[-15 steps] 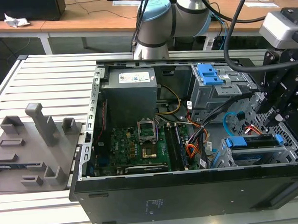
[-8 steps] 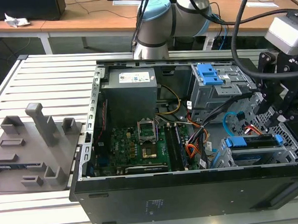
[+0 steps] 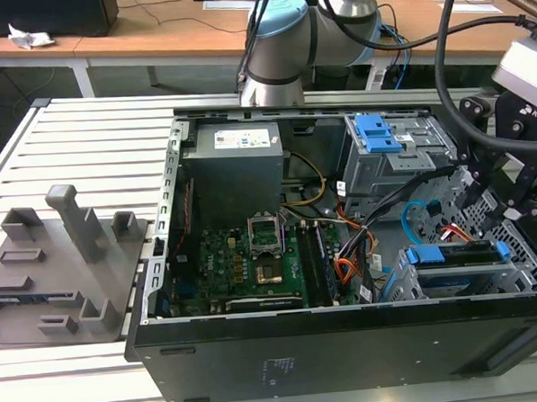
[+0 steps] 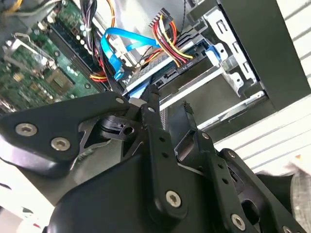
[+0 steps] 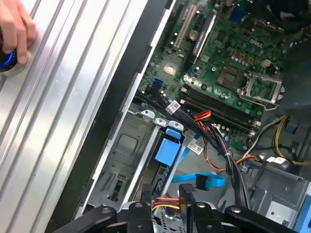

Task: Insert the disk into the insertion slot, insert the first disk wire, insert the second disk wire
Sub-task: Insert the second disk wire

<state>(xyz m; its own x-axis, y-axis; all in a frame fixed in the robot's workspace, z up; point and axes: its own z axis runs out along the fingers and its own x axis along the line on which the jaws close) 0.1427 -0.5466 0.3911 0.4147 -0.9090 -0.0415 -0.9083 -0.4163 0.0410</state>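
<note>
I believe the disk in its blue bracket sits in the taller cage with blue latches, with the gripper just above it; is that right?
Not quite: the exterior view shows the disk in the low silver insertion slot, beside the taller cage. The gripper is indeed just above it.

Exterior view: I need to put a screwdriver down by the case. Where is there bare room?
Bare: the ribbed aluminium table between the grey fixture plate and its far edge, and the strip before the open black computer case. Crowded: the low silver drive cage, where the gripper hangs among cables.
</note>
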